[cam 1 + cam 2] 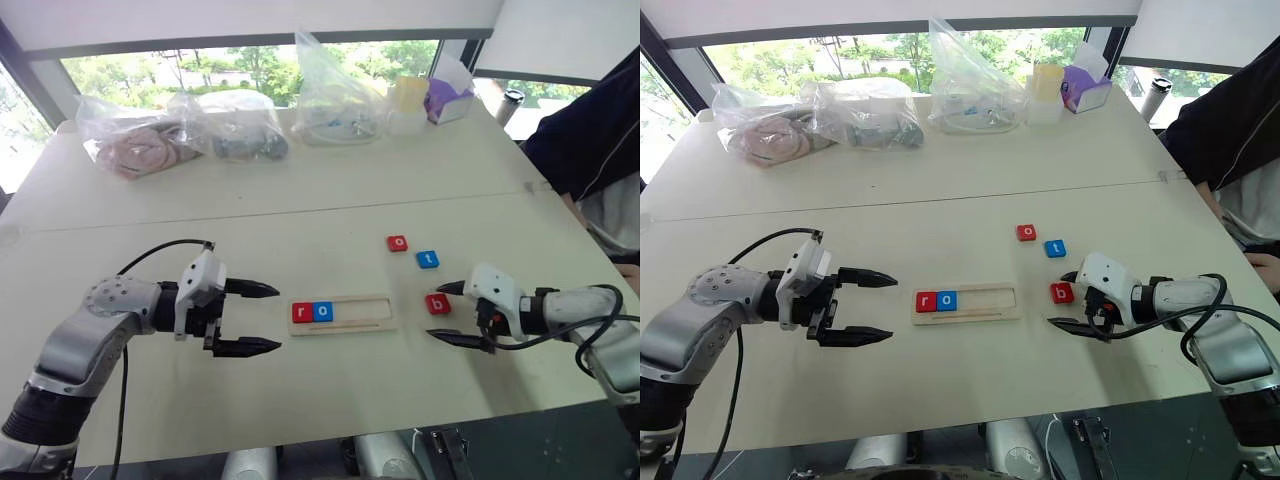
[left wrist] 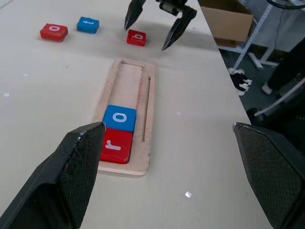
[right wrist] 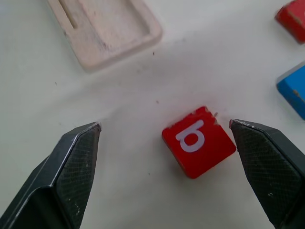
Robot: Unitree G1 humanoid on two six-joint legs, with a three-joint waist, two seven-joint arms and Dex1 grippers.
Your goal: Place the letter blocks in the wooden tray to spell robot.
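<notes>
Jaws spread and empty, the left gripper (image 1: 246, 318) hovers just off the tray's (image 1: 342, 313) left end, seemingly waiting clear of the channel. The tray lies mid-table toward the near edge with red r (image 1: 302, 312) and blue o (image 1: 322, 311) already seated at its left end, the other slots bare. Toward the right edge, red o (image 1: 397, 243) and blue t (image 1: 427, 259) lie loose, and the right gripper (image 1: 448, 312), fingers wide, straddles red b (image 1: 437, 304), likely the next letter.
</notes>
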